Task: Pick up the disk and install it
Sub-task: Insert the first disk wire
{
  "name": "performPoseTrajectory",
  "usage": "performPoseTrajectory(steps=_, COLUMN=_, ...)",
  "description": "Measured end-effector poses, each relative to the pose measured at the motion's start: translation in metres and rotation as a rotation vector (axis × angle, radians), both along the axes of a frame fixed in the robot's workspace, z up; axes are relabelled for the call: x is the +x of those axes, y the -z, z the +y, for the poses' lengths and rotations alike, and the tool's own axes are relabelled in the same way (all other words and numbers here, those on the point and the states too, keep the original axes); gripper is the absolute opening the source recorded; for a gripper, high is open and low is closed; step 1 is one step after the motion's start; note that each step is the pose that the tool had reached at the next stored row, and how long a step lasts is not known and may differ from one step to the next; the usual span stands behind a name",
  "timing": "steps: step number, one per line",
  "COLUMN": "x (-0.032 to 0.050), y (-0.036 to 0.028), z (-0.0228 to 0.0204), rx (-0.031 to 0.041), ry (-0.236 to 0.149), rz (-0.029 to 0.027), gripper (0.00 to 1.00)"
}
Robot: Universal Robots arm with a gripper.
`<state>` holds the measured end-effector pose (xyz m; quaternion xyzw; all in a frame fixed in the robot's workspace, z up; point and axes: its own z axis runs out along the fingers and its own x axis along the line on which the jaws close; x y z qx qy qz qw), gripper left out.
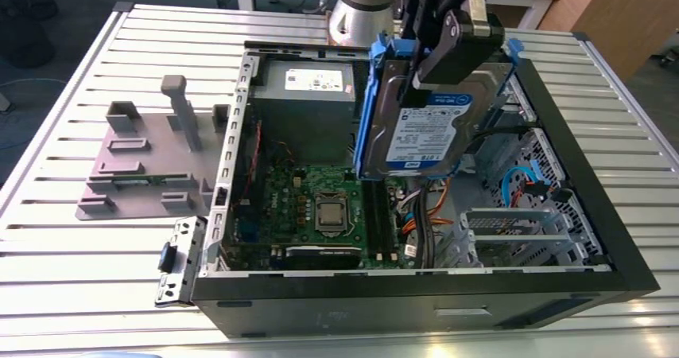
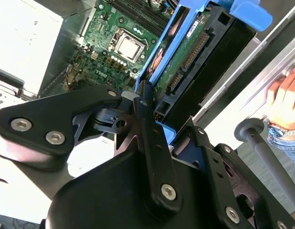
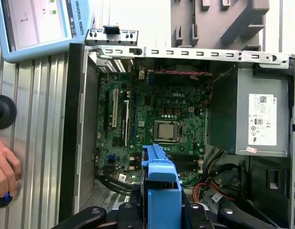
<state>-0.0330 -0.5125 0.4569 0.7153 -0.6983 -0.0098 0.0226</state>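
The disk [image 1: 430,127] is a silver-grey drive with a white and blue label, framed by a blue plastic bracket [image 1: 371,111]. It hangs on edge above the open computer case [image 1: 594,215], over the gap between the motherboard [image 1: 318,207] and the drive cage [image 1: 520,231]. My gripper [image 1: 446,56] is shut on its upper part. In the second wrist view the black fingers [image 2: 146,114] clamp the disk [image 2: 195,52] by its flat faces. In the first wrist view the bracket's blue edge [image 3: 161,186] stands over the motherboard [image 3: 157,119].
The case lies open on a slatted metal table [image 1: 64,247]. A grey power supply box [image 1: 308,87] sits at its far end. A grey fixture [image 1: 149,159] stands to the exterior view's left. A person's hand [image 3: 4,167] rests near a pendant [image 3: 37,24] beside the case.
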Motion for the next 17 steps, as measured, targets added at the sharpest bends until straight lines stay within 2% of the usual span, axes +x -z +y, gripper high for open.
performPoseTrajectory(steps=4, x=0.0019, y=0.0001, z=-0.0050, rx=0.0010, ry=0.000, rz=0.0000, gripper=0.37)
performPoseTrajectory(steps=6, x=0.0028, y=0.0001, z=-0.0068, rx=0.0054, ry=0.001, rz=0.0000, gripper=0.37)
performPoseTrajectory(steps=17, x=0.0045, y=0.0003, z=-0.0142, rx=0.0493, ry=0.010, rz=0.0000, gripper=0.37)
